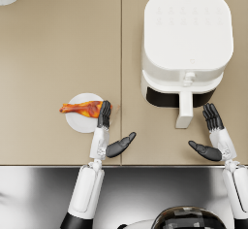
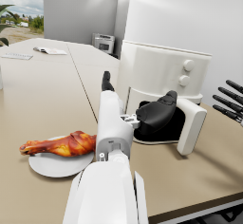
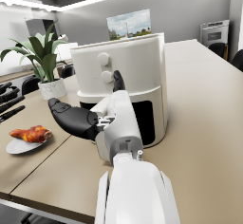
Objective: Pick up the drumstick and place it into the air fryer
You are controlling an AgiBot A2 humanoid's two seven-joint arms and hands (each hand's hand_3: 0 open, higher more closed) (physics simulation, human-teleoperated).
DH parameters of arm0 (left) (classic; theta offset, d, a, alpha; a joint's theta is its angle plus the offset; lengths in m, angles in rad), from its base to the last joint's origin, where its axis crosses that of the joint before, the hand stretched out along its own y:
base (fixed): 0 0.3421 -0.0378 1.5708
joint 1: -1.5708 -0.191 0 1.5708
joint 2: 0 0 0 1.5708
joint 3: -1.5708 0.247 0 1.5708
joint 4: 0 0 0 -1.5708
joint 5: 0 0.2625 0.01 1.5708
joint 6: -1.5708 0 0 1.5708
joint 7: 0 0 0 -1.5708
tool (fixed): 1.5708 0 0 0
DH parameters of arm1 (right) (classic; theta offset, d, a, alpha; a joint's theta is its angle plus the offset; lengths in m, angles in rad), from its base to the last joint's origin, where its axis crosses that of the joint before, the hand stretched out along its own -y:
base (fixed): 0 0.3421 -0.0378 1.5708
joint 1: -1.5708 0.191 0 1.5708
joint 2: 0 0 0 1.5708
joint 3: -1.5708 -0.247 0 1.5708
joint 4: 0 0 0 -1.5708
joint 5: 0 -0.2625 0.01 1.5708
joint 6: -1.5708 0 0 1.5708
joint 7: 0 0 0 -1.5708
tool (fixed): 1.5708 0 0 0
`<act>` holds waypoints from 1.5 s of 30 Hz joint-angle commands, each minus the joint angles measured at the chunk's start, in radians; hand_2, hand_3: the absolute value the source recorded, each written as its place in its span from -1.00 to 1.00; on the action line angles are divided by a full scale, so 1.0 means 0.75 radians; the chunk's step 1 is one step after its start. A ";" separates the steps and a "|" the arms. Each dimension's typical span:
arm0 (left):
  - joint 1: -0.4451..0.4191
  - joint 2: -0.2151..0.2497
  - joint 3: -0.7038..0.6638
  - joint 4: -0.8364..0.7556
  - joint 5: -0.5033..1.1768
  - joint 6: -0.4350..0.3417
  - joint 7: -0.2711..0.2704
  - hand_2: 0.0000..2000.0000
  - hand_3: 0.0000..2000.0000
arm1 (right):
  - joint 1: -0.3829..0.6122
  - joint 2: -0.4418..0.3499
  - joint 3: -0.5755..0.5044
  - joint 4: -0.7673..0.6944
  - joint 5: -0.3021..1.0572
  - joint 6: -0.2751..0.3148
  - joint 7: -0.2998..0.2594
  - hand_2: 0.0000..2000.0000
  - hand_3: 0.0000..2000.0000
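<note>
Left robot hand [image 1: 104, 126] is hovering spread and empty, fingertips beside the drumstick [image 1: 81, 108] lying on its plate [image 1: 80, 122]; likely light, greasy, firm, so gripping its thick meaty end seems safest.

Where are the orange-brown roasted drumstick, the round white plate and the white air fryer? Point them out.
orange-brown roasted drumstick [image 1: 82, 108], head view, meaty middle.
round white plate [image 1: 80, 123], head view, bare near rim.
white air fryer [image 1: 186, 29], head view, flat top.

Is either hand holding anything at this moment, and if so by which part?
Nothing is held. The left hand is open beside the drumstick on its plate; the right hand is open and empty.
</note>
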 commanded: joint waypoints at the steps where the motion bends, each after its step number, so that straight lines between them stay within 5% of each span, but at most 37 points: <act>1: 0.000 0.000 0.000 0.000 0.000 0.000 0.000 -1.00 -1.00 | 0.000 0.000 0.000 0.000 0.000 0.000 0.000 -1.00 -1.00; 22: 0.002 0.001 0.040 0.022 0.000 0.000 0.000 -1.00 -1.00 | 0.005 -0.007 0.034 -0.016 0.000 -0.038 0.038 -1.00 -1.00; 29: -0.008 0.025 -0.170 -0.008 0.000 -0.121 -0.121 -1.00 -1.00 | 0.040 -0.058 0.051 -0.063 0.000 -0.124 0.125 -1.00 -1.00; 35: 0.030 0.050 -0.254 0.024 0.355 -0.133 -0.132 -1.00 -1.00 | 0.067 -0.096 0.047 -0.126 0.310 -0.132 0.133 -1.00 -1.00; 45: 0.169 0.088 -0.306 0.175 0.953 -0.134 -0.134 -1.00 -1.00 | 0.015 -0.106 0.086 -0.161 0.384 -0.133 0.135 -1.00 -1.00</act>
